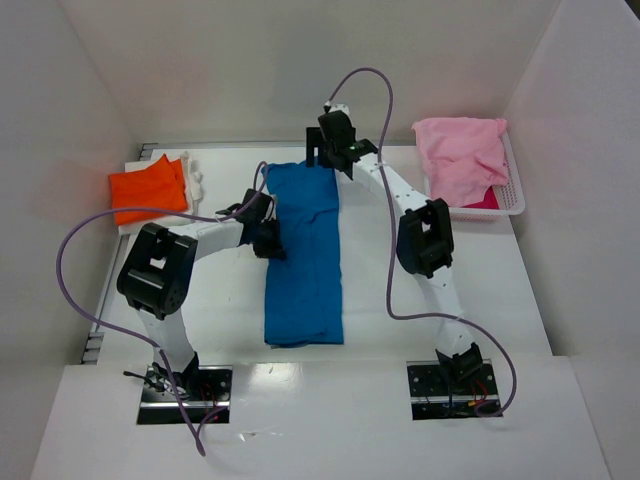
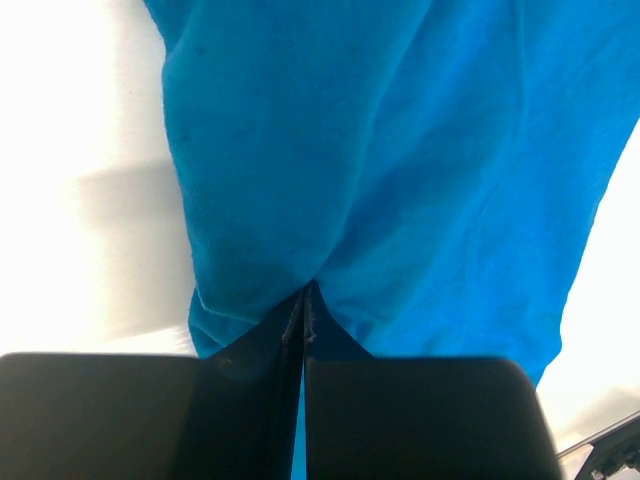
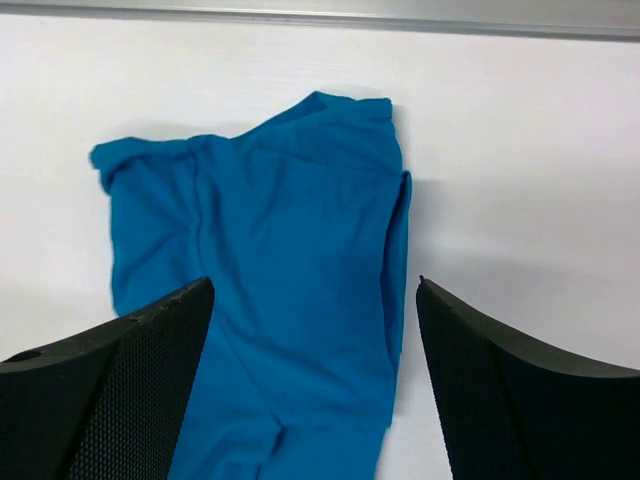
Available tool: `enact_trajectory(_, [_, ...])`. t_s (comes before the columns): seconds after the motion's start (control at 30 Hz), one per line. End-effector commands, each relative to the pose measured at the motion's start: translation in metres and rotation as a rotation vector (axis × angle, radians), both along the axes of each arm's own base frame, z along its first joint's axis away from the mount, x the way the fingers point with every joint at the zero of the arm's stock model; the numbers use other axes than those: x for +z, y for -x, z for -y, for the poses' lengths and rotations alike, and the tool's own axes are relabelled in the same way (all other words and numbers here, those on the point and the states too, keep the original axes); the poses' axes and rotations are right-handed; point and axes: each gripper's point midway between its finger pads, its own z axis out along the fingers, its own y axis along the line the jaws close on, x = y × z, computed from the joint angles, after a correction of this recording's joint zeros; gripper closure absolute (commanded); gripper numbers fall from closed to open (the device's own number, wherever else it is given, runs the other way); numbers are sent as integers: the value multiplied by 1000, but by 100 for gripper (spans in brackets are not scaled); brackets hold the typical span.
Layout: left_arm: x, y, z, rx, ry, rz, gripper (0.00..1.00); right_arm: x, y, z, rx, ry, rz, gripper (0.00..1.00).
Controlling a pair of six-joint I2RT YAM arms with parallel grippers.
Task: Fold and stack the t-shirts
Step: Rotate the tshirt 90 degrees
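Noted left gripper point(image 2: 303, 305) clamped on blue shirt point(image 1: 305, 270) side edge, length running crosswise ahead of fingers; right gripper point(image 3: 312, 283) spread wide above far end.

Wrist cam on the left: large bright blue cotton t-shirt point(image 2: 400, 150) runs off the top edge — its fold disappears between the pressed-together fingers of the left claw point(image 2: 304, 305). Some magenta scrap point(image 1: 487, 199) under the pale pink cotton t-shirt point(image 1: 458, 155), can't tell what.

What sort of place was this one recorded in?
Probably a lab robot cell, not a home: a white table boxed in by white panels, arm bases bolted at its edge, and a blue t-shirt laid out.
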Motion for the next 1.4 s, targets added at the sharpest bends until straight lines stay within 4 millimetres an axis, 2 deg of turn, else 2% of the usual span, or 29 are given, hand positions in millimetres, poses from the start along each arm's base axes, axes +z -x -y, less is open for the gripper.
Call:
enact_trajectory(0.0, [-27, 15, -10, -6, -78, -71, 94, -35, -3, 1, -16, 55, -70, 15])
enact_trajectory(0.1, [-21, 13, -12, 0, -88, -64, 92, -36, -2, -4, -1, 35, -81, 36])
enact_trajectory(0.17, [-7, 8, -13, 10, -95, -34, 89, -35, -2, -8, 15, 17, -74, 56])
enact_trajectory(0.23, [18, -1, -13, 16, -92, 17, 84, -32, -2, -9, 20, 6, -61, 68])
enact_trajectory(0.3, [42, -7, -13, 14, -85, 63, 79, -39, -2, -9, 29, 23, -65, 73])
enact_trajectory(0.37, [62, -8, -12, 12, -71, 104, 71, -44, -5, -4, 16, 50, -64, 74])
enact_trajectory(0.43, [83, -6, -11, 0, -50, 142, 67, -57, -9, 9, -16, 95, -73, 73])
enact_trajectory(0.47, [88, -5, -10, -2, -42, 151, 65, -57, -10, 13, -28, 100, -70, 72])
enact_trajectory(0.53, [99, -2, -10, -8, -24, 170, 61, -71, -11, 23, -39, 109, -97, 67])
enact_trajectory(0.6, [100, 3, -8, -17, -11, 165, 60, -77, -14, 30, -49, 104, -107, 64])
enact_trajectory(0.77, [109, 17, -7, -39, 23, 162, 56, -84, -12, 33, -54, 120, -118, 59])
enact_trajectory(0.83, [119, 18, -7, -39, 32, 185, 52, -93, -12, 33, -53, 126, -128, 59])
enact_trajectory(1.07, [140, 27, -11, -35, 48, 222, 34, -99, -16, 43, -79, 185, -126, 59])
enact_trajectory(1.27, [137, 33, -13, -23, 53, 211, 32, -110, -13, 71, -152, 269, -146, 58])
enact_trajectory(1.3, [138, 34, -13, -23, 54, 213, 32, -109, -13, 76, -165, 271, -152, 57])
enact_trajectory(1.37, [139, 36, -14, -23, 55, 215, 30, -93, -16, 86, -202, 257, -139, 57])
